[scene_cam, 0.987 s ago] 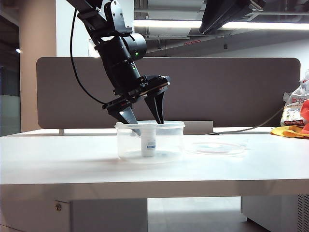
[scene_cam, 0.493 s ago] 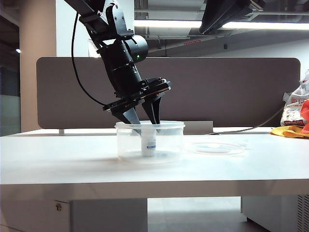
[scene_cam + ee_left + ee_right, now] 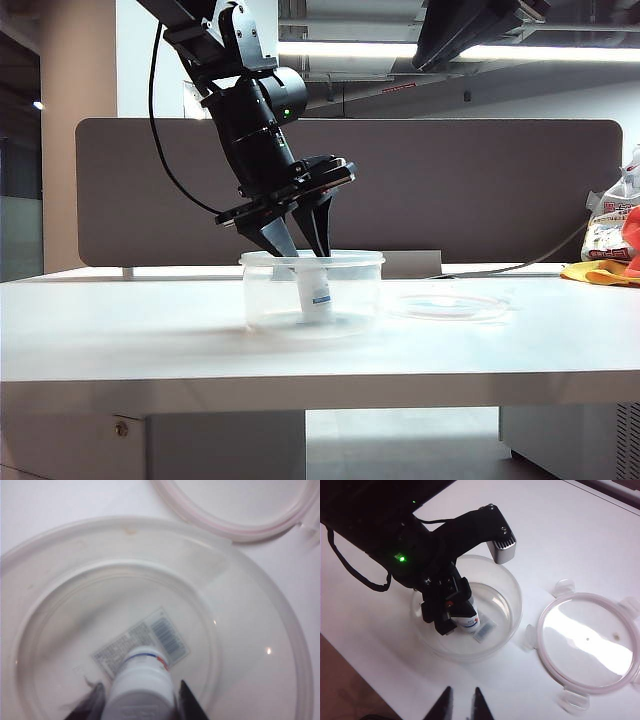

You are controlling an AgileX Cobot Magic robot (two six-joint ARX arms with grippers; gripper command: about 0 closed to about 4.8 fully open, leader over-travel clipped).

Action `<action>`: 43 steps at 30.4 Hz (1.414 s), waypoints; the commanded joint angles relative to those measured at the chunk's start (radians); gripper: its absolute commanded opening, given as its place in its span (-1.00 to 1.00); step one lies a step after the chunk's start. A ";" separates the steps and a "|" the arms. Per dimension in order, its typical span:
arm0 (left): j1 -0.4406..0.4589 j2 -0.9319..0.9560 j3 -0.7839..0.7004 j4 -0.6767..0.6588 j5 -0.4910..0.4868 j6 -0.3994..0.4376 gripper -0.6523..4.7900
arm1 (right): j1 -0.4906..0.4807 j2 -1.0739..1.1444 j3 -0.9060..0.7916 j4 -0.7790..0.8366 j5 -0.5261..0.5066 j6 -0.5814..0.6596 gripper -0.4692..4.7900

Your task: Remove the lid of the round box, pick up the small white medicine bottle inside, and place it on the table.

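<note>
1. Clear plastic walls of the round box (image 3: 311,292) ring the left gripper (image 3: 303,243), whose black fingers (image 3: 186,700) pinch the small white medicine bottle (image 3: 142,682), tilted inside the tub.
2. The lid (image 3: 589,647) lies flat on the table (image 3: 130,320), just beside the box.
3. The right gripper (image 3: 461,705) hangs above the table near the box, its jaws nearly together, holding nothing.
</note>
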 commanded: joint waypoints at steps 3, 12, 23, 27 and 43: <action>-0.001 0.000 0.003 -0.021 -0.003 0.002 -0.11 | 0.000 -0.004 0.003 0.013 0.000 -0.005 -0.62; 0.000 -0.022 0.005 -0.021 -0.003 0.002 -0.12 | 0.000 -0.004 0.003 0.010 0.000 -0.005 -0.62; 0.000 -0.035 0.165 -0.125 -0.034 0.047 -0.31 | 0.000 -0.004 0.003 0.009 0.000 -0.005 -0.62; 0.008 -0.037 0.201 -0.170 -0.096 0.065 -0.31 | 0.000 -0.004 0.003 0.005 0.000 -0.005 -0.62; 0.130 -0.076 0.210 -0.201 -0.091 0.061 -0.31 | 0.000 -0.004 0.003 -0.011 0.000 -0.005 -0.62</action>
